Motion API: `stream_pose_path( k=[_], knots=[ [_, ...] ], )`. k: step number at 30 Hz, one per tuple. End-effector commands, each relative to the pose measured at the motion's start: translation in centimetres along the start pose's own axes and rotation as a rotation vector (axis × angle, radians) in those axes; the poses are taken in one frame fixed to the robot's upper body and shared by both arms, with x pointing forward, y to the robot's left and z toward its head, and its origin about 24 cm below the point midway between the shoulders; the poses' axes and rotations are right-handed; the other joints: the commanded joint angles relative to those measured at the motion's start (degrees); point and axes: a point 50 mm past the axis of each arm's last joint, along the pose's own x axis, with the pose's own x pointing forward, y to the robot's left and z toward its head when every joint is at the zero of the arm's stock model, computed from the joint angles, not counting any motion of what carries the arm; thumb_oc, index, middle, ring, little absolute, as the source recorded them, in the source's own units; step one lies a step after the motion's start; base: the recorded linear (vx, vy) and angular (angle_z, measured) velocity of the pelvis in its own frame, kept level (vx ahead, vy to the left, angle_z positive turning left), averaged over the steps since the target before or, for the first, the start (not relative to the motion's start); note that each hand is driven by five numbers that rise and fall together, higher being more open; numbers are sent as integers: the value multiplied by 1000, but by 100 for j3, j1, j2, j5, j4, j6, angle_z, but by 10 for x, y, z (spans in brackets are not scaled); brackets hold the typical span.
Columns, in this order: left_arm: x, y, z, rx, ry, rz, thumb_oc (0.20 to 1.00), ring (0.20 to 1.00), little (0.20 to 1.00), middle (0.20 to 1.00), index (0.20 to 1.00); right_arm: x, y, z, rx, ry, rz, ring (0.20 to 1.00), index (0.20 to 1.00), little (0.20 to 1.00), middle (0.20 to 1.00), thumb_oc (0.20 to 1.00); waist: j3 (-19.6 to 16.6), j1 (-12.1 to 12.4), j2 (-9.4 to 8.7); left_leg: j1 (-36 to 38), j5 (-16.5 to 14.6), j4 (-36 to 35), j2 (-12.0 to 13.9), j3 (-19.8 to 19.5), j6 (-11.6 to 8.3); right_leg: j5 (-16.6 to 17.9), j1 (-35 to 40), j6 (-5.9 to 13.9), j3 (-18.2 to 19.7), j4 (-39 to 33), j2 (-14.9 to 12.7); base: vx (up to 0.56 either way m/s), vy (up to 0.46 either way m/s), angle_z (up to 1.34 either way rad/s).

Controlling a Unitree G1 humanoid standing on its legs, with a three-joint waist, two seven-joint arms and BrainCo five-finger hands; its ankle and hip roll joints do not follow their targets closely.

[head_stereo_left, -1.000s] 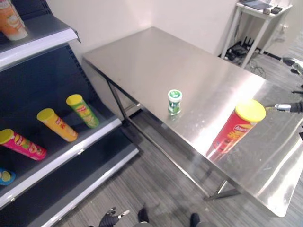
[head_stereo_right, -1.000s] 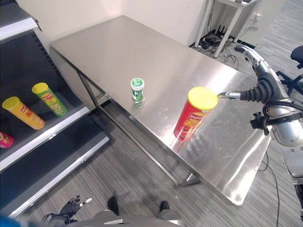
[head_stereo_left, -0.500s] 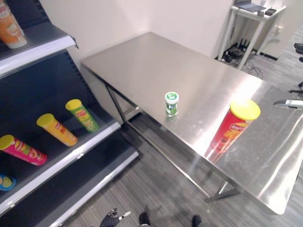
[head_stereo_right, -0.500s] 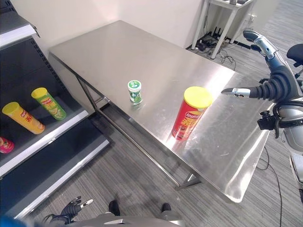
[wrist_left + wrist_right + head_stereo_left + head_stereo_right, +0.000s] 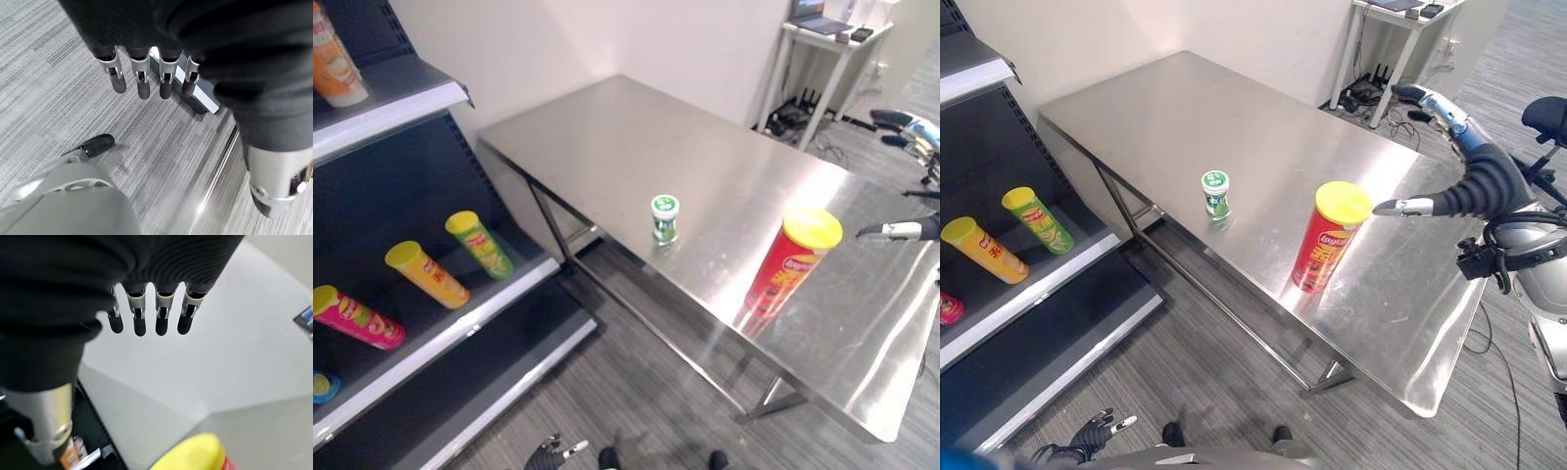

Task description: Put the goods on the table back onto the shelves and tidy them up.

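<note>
A red chip can [image 5: 1327, 238] with a yellow lid stands upright near the front edge of the steel table [image 5: 1185, 108]. A small green jar [image 5: 1216, 193] with a white-and-green lid stands to its left. My right hand [image 5: 1479, 181] hovers open just right of the can's lid, thumb [image 5: 1400, 207] pointing at it, apart from it. In the right wrist view the yellow lid [image 5: 190, 458] shows at the bottom edge. My left hand [image 5: 1092, 434] hangs low over the carpet, its fingers [image 5: 142, 78] relaxed and holding nothing.
A dark shelf unit stands on the left. On its middle board [image 5: 470, 318] lie a green can [image 5: 480, 243], a yellow can [image 5: 426, 273] and a pink can [image 5: 357, 316]. An orange bottle [image 5: 333, 59] stands on the upper board. A white side table [image 5: 822, 29] stands at the back right.
The whole view has shifted slightly. My right hand drew back a little from the can's lid, then came close to it again. Can and jar have not moved.
</note>
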Motion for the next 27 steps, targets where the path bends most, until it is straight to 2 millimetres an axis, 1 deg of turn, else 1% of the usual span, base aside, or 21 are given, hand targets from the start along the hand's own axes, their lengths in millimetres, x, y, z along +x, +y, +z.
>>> stream_pose_path(
  k=[1, 8, 12, 15, 16, 21, 22, 27],
  knots=[
    [9, -2, 24, 67, -72, -26, 1000, 1000, 1000, 1000, 1000, 11, -3, 28, 7, -133, 76, 1000, 1000, 1000, 1000, 1000, 25, 203, 9, 207, -300, 35, 552, -606, -495, -212, 106, 385, -688, 91, -402, 0, 0, 0],
    [9, -5, 25, 74, -73, -40, 1000, 1000, 1000, 1000, 1000, 10, 6, 24, -38, -87, 160, 1000, 1000, 1000, 1000, 1000, 16, 179, -3, 212, -300, 35, 557, -593, -504, -199, 111, 389, -704, 91, -418, 0, 0, 0],
    [9, -5, 26, 77, -78, -44, 1000, 1000, 1000, 1000, 1000, 10, 11, 16, -71, -38, 215, 1000, 1000, 1000, 1000, 1000, 18, 193, -15, 218, -296, 35, 552, -591, -509, -191, 128, 395, -717, 91, -430, 0, 0, 0],
    [9, -5, 26, 76, -80, -42, 1000, 1000, 1000, 1000, 1000, 9, 13, 15, -75, -29, 231, 1000, 1000, 1000, 1000, 1000, 24, 189, -15, 206, -288, 35, 549, -603, -512, -191, 129, 389, -727, 91, -428, 0, 0, 0],
    [9, -4, 26, 77, -78, -42, 1000, 1000, 1000, 1000, 1000, 7, 16, 11, -88, -1, 261, 1000, 1000, 1000, 1000, 1000, 30, 187, -20, 189, -284, 35, 549, -617, -518, -193, 121, 388, -741, 91, -421, 0, 0, 0],
    [9, -3, 25, 78, -78, -39, 1000, 1000, 1000, 1000, 1000, 3, 21, 5, -109, 40, 299, 1000, 1000, 1000, 1000, 1000, 40, 186, -21, 177, -269, 35, 559, -624, -522, -185, 120, 386, -755, 91, -420, 0, 0, 0],
    [9, -2, 26, 83, -81, -37, 1000, 1000, 1000, 1000, 1000, 2, 25, 1, -102, 51, 307, 1000, 1000, 1000, 1000, 1000, 46, 197, -11, 162, -260, 35, 569, -631, -525, -191, 115, 383, -764, 91, -420, 0, 0, 0],
    [9, -2, 28, 85, -88, -36, 1000, 1000, 1000, 1000, 1000, 5, 30, -8, -137, 81, 328, 1000, 1000, 1000, 1000, 1000, 45, 227, -16, 180, -267, 35, 569, -638, -527, -207, 139, 380, -777, 91, -416, 0, 0, 0]
  ],
)
